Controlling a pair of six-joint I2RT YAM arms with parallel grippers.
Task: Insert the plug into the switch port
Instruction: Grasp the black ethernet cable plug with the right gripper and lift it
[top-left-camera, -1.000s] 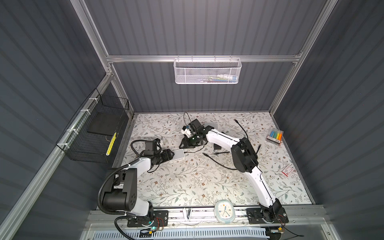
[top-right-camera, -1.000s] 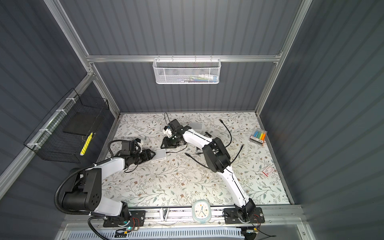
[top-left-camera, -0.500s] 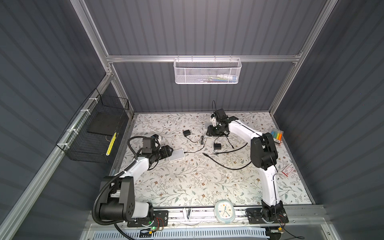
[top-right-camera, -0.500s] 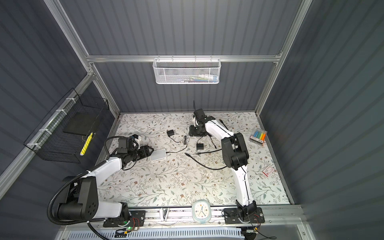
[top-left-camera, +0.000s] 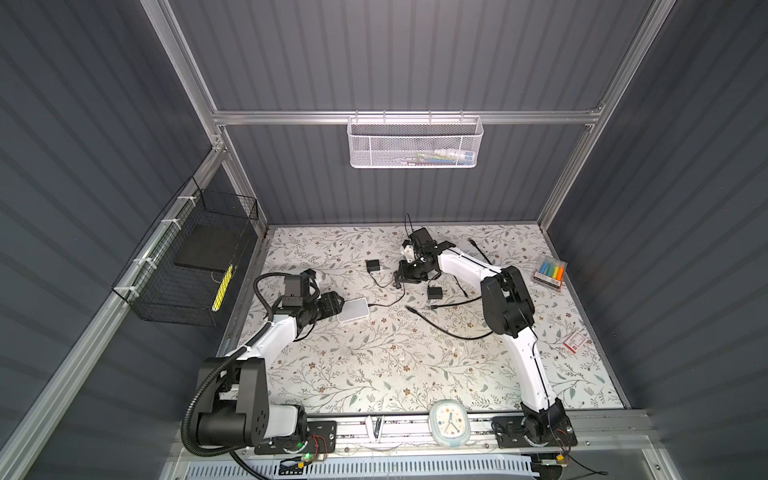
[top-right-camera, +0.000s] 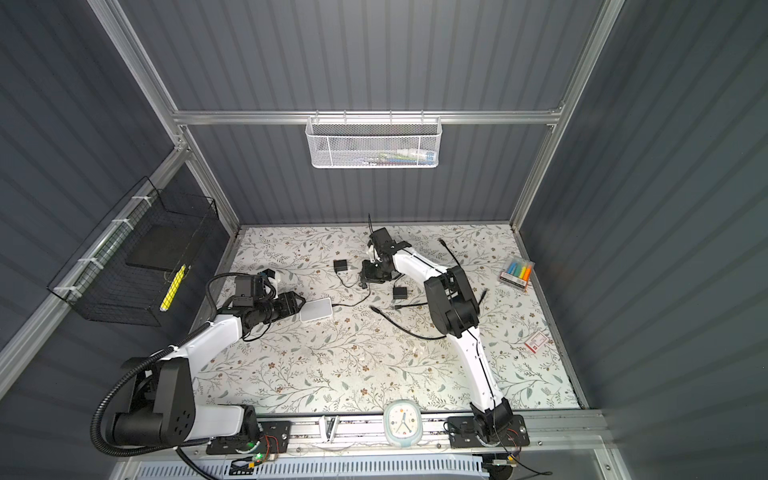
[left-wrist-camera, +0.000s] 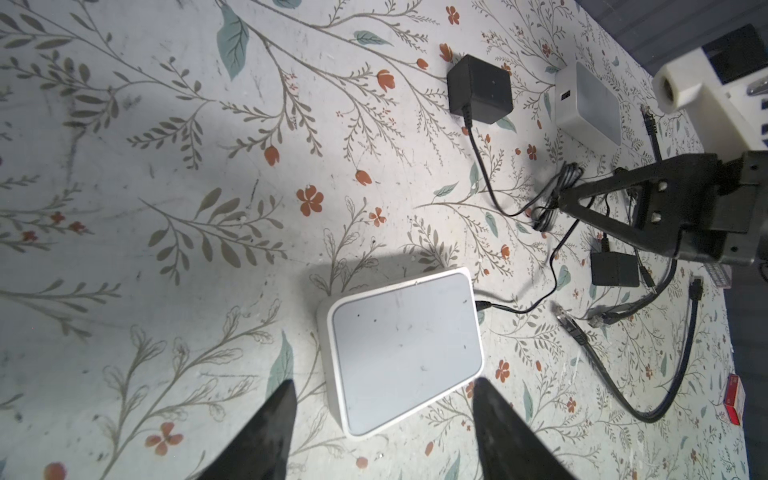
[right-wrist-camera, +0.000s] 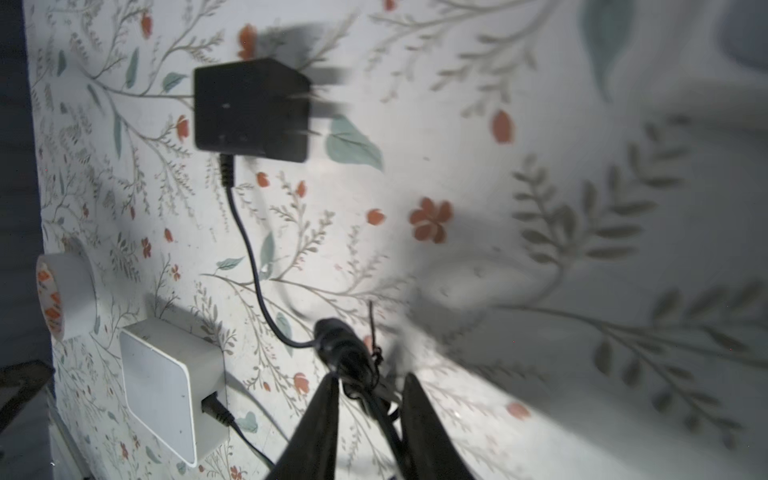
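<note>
The white switch (top-left-camera: 353, 309) (top-right-camera: 316, 309) lies left of the mat's middle. A black plug (left-wrist-camera: 483, 306) (right-wrist-camera: 211, 405) sits in the port on its side. The plug's thin cord runs to a coiled cord bundle (right-wrist-camera: 345, 349) (left-wrist-camera: 550, 208) and on to a black adapter (top-left-camera: 372, 265) (right-wrist-camera: 251, 110). My left gripper (left-wrist-camera: 382, 386) (top-left-camera: 332, 305) is open, its fingers on either side of the switch's near end without touching it. My right gripper (right-wrist-camera: 369, 381) (top-left-camera: 405, 278) is low over the mat, closing on the cord bundle.
A second black adapter (top-left-camera: 435, 293) and loose black network cables (top-left-camera: 451, 330) lie right of the switch. Another white box (left-wrist-camera: 590, 104) sits beyond the right gripper. A marker box (top-left-camera: 549, 272) and a red-white card (top-left-camera: 575, 343) lie at the right, a clock (top-left-camera: 449, 424) on the front rail.
My right gripper swung right along the back, then came back left and down onto the cord bundle, and its jaws narrowed. The left gripper stayed open at the switch.
</note>
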